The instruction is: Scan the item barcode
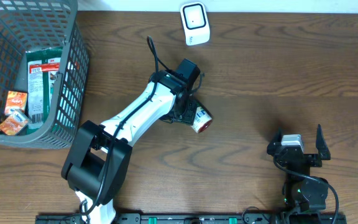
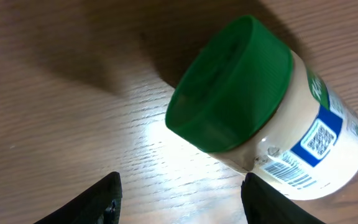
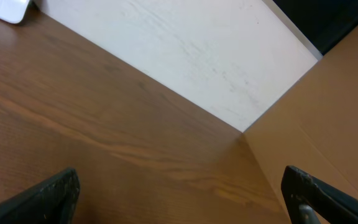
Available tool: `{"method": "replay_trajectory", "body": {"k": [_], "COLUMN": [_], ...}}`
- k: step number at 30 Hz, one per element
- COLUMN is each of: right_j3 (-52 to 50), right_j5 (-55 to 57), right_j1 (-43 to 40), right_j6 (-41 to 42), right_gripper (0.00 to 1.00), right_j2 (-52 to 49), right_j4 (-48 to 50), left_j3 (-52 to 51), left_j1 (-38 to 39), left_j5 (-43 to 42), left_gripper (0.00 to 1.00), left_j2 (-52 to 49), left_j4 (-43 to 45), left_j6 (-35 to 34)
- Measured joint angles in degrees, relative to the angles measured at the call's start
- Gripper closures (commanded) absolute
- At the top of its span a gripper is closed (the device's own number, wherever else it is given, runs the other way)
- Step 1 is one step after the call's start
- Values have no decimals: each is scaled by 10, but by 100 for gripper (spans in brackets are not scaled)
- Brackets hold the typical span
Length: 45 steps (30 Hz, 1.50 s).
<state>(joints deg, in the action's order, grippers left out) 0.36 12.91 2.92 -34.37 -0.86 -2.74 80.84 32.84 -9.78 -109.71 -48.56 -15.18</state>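
A grey basket point(image 1: 73, 81) fills the upper left of the wooden table point(image 1: 278, 81), holding a green packet point(image 1: 42, 84) and two small orange packets point(image 1: 14, 111) at its lower left.

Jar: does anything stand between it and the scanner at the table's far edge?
Only the left arm's wrist does. Otherwise bare table lies between the jar and the scanner. The partly open left gripper is right at the jar, with no other object between them.
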Motion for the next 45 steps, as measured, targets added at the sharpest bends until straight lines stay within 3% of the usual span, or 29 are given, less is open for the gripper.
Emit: {"method": "replay_trajectory", "body": {"k": [19, 31, 35, 39, 42, 45], "right_j3": [0, 0, 0, 0, 0, 0], "right_j5": [0, 0, 0, 0, 0, 0], "right_j1": [0, 0, 0, 0, 0, 0], "right_j6": [0, 0, 0, 0, 0, 0], "right_gripper": [1, 1, 1, 1, 1, 1], "right_j2": [0, 0, 0, -1, -1, -1], "right_j4": [0, 0, 0, 0, 0, 0], "left_j3": [5, 185, 326, 463, 509, 509], "left_j1": [-9, -124, -182, -289, -400, -467], "left_j5": [68, 66, 61, 70, 79, 85], "left_gripper": [37, 37, 37, 36, 26, 23], "left_j2": [1, 147, 151, 151, 157, 156], "left_j4": [-52, -178, -280, -326, -327, -326], "left_j6": [0, -2, 11, 18, 17, 19]}}
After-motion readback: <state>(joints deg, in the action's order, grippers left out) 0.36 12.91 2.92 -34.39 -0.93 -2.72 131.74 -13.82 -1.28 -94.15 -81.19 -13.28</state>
